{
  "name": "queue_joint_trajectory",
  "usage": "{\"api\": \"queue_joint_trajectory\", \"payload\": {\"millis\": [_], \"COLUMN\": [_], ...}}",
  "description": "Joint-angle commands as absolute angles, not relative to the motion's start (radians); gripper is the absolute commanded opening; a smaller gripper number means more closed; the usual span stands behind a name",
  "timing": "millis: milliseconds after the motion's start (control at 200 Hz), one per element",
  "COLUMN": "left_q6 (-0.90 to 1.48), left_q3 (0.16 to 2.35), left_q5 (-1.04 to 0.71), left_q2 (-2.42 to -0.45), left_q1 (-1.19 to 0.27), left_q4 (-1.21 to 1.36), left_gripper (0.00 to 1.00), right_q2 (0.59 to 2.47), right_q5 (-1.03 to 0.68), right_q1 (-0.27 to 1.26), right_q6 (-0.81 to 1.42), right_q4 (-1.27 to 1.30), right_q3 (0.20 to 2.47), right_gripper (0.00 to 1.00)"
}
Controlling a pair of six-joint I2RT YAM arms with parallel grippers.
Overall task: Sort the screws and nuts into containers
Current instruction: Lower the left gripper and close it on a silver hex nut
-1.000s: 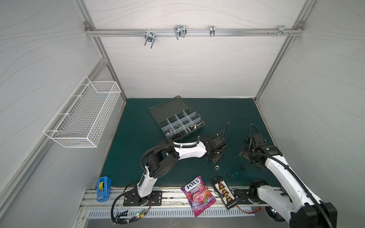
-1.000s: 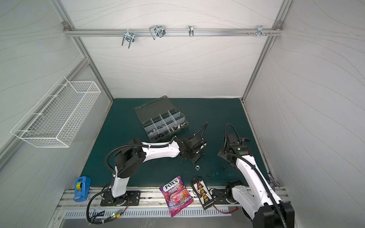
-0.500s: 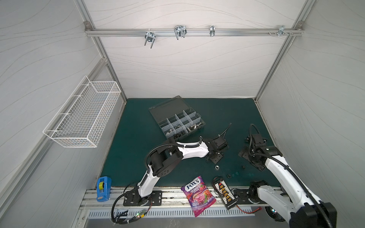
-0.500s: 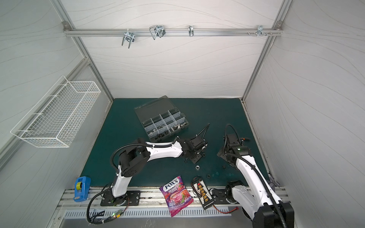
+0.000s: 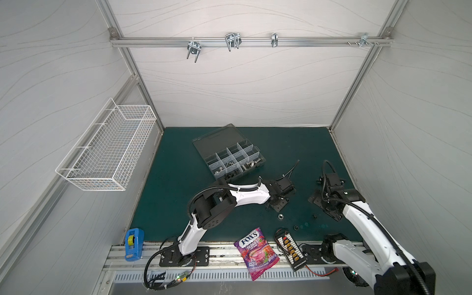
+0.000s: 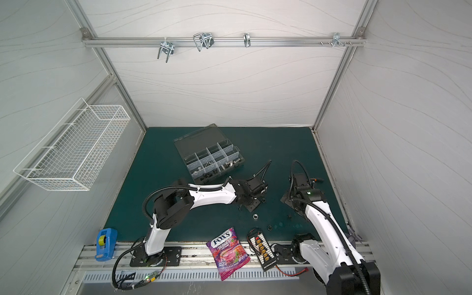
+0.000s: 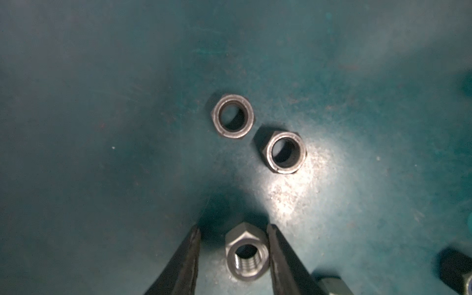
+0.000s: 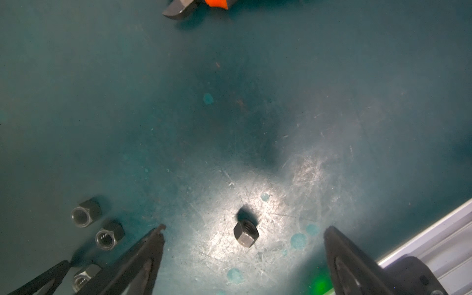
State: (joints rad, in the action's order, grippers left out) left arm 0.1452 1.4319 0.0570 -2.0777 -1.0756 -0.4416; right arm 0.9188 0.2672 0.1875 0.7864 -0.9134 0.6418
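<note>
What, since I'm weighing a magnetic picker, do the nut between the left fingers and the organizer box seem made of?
Nut: likely steel, with a dull grey metallic sheen and cut inner threads. Organizer box: likely plastic, translucent smoky grey with clear dividers.

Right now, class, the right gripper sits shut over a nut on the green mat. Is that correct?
No. The right gripper is open, its jaws standing wide to either side of the nut on the green mat; the right wrist view shows it.
</note>
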Motion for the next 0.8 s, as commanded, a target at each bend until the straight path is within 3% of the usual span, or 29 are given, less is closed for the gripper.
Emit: {"api": "queue_joint_trajectory", "payload": {"millis": [0,300,795], "left_q6": [0.137,0.145,0.157], "left_q3": [1.446,1.440,1.439], "left_q5": [0.072,0.086,0.165], "left_q2": [-2.087,-2.077,-1.985], "left_q1": [-1.080,-1.080,-1.045], "left_q4": [-0.475,-0.487,-0.504], "left_gripper": [0.42,0.34,0.29], "right_q2": [0.912,0.914,0.922], "right_q5": [0.261,0.263,0.248], "right_q1": [0.181,0.177,0.178], "right_q6": [0.789,0.783,0.773], "right_q4": [-0.919,-0.919,-0.910], "right_q3": [0.646,0.653,0.664], "right_gripper": [0.99,0.99,0.99]}}
